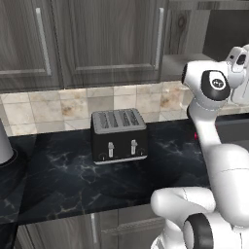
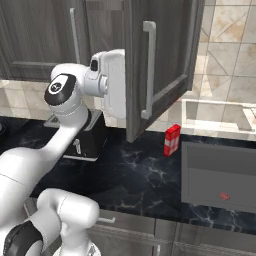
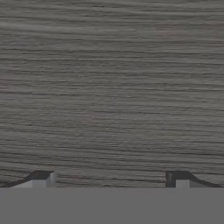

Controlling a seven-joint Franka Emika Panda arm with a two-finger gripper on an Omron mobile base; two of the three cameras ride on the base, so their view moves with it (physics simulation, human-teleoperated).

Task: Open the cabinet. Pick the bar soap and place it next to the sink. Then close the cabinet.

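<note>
The cabinet (image 2: 160, 65) on the wall has its right door swung out over the counter, with the long silver handle (image 2: 148, 70) on the outer face. The left door (image 1: 107, 39) is shut. My white hand (image 2: 115, 85) is pressed close to the inner face of the open door, at its free edge. In the hand view my gripper (image 3: 110, 179) is open, nothing between its fingertips (image 3: 41, 177), and dark wood grain (image 3: 112, 87) sits right in front of them. The sink (image 2: 220, 160) lies low at the right. The bar soap is hidden.
A black toaster (image 1: 119, 136) stands on the black marbled countertop (image 1: 63, 180), under my arm. A slim red-and-white box (image 2: 172, 140) stands between the open door and the sink. A pale rounded object (image 1: 5, 146) sits at the far left. Base cabinets (image 1: 116, 223) run below.
</note>
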